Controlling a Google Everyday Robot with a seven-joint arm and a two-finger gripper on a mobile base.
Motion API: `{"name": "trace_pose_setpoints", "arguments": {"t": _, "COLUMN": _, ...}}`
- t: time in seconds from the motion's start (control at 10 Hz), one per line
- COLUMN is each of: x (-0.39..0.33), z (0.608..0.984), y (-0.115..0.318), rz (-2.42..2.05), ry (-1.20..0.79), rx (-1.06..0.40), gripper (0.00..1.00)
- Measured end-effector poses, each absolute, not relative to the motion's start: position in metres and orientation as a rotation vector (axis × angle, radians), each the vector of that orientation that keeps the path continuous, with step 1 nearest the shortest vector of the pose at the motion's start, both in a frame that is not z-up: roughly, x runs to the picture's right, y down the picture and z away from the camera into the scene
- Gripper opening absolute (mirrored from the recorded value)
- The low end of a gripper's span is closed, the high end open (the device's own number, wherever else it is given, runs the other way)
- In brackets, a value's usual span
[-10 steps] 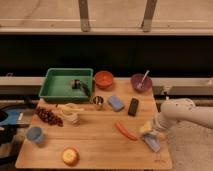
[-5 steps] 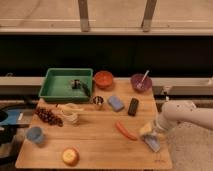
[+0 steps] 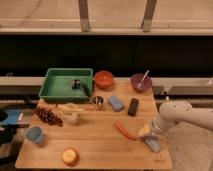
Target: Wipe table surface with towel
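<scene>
Camera view: shows the towel (image 3: 153, 144) lying crumpled at the front right corner of the surface (image 3: 100, 145), just right of the carrot (image 3: 125, 130). Places the tool (image 3: 148, 131) low at the towel's upper left edge, on the end of the white arm (image 3: 185, 116) that reaches in from the right. Has the tool spread wide, but cannot tell whether it touches the towel or only hangs just above it.

Looks like the very beginning of the job: towel reached, perhaps being taken up, no stroke across the wood to be seen. Leaves nearly all of the wiping to do, and plenty of open wood to do it on, with a green tray (image 3: 50, 92), orange bowl (image 3: 104, 78), purple bowl (image 3: 140, 82), blue block (image 3: 116, 103), grapes (image 3: 47, 116) and blue cup (image 3: 34, 135) spread over the rest.

Hides the towel's top edge under the tool. Cuts the arm off at the right border. Gives no sign of any dirt or spill to aim for.
</scene>
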State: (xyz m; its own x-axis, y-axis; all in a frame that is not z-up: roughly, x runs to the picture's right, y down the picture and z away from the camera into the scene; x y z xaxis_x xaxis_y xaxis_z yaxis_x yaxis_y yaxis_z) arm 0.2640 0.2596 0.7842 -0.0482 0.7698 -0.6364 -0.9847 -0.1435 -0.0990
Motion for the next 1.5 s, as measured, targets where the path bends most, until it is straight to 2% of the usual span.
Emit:
{"name": "trace_pose_setpoints", "arguments": {"t": 0.3, "x": 0.262, "z": 0.784, "y": 0.261, "rz": 1.596, "ry": 0.429, "rx": -0.642, "gripper": 0.40}}
{"name": "trace_pose_setpoints", "arguments": {"t": 0.7, "x": 0.262, "z": 0.784, "y": 0.261, "rz": 1.600, "ry": 0.409, "rx": -0.648, "gripper": 0.04}}
{"name": "trace_pose_setpoints", "arguments": {"t": 0.8, "x": 0.265, "z": 0.781, "y": 0.258, "rz": 1.618, "ry": 0.381, "rx": -0.644, "gripper": 0.00}}
{"name": "trace_pose_setpoints", "arguments": {"t": 1.2, "x": 0.282, "z": 0.764, "y": 0.226, "rz": 1.720, "ry": 0.176, "rx": -0.617, "gripper": 0.00}}
{"name": "trace_pose_setpoints", "arguments": {"t": 1.5, "x": 0.280, "z": 0.768, "y": 0.207, "rz": 1.742, "ry": 0.095, "rx": -0.624, "gripper": 0.00}}
